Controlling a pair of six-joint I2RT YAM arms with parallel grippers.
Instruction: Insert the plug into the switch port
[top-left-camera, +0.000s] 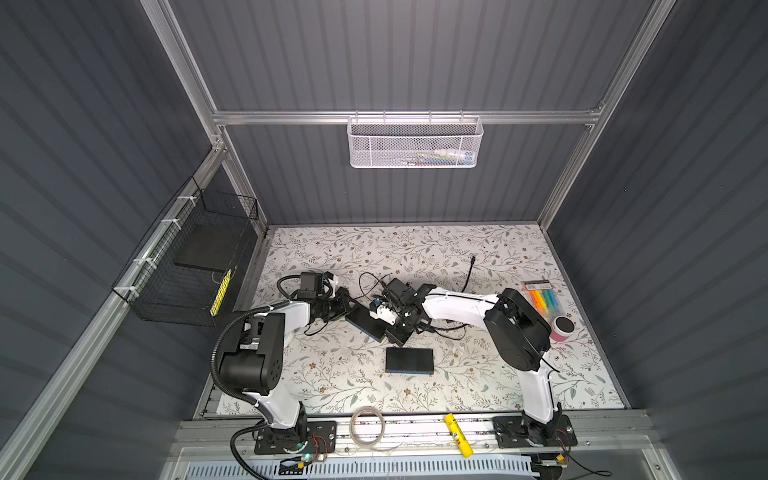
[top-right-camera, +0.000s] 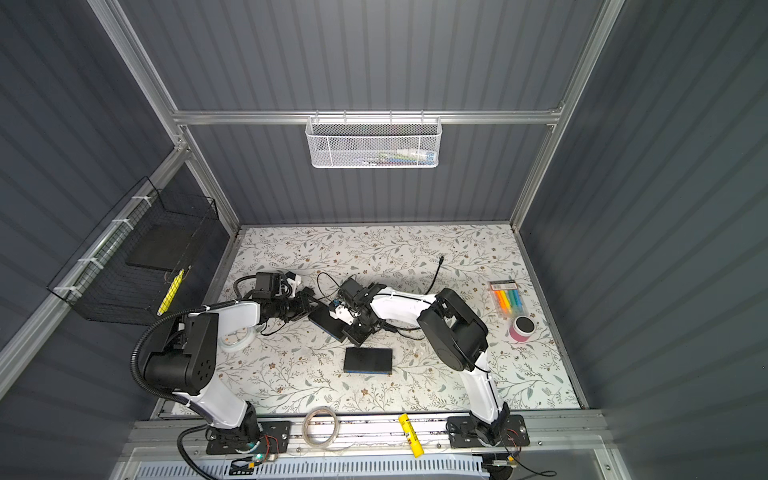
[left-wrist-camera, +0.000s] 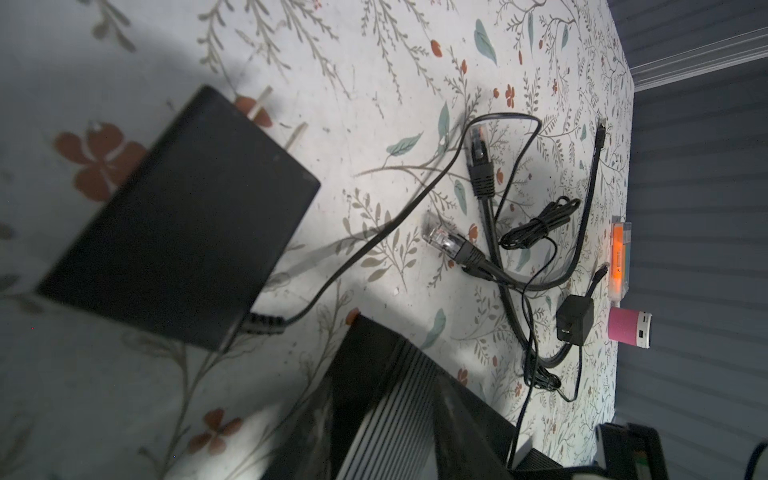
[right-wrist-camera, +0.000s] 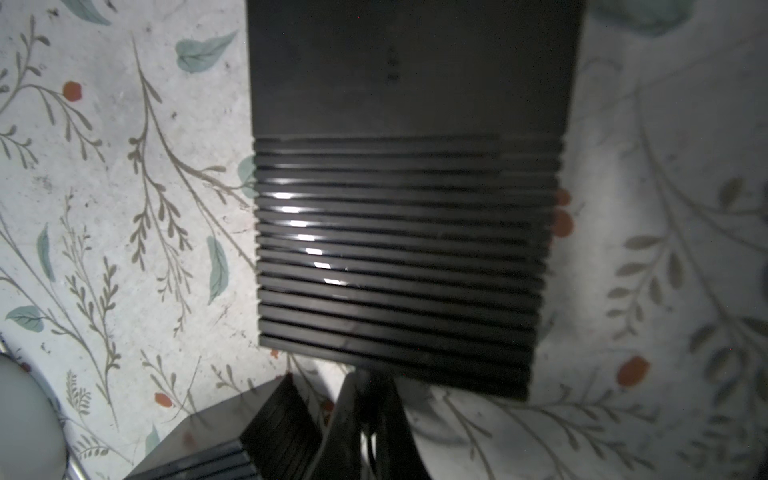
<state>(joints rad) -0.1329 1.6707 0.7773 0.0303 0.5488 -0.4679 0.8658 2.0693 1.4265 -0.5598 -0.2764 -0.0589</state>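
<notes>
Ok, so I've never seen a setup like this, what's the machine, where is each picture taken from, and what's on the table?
The machine is two robot arms, a left arm and a right arm, each ending in a two-fingered hand. Two pictures look down on the scene from overhead; the other two come from cameras on the wrists. On the flowered table are the ribbed black switch, a second black box, loose cables, a power adapter, a marker pack and a pink cylinder. The right hand is shut at the switch's edge; whether it pinches a plug is too dark to tell. The left hand sits close beside the switch.
</notes>
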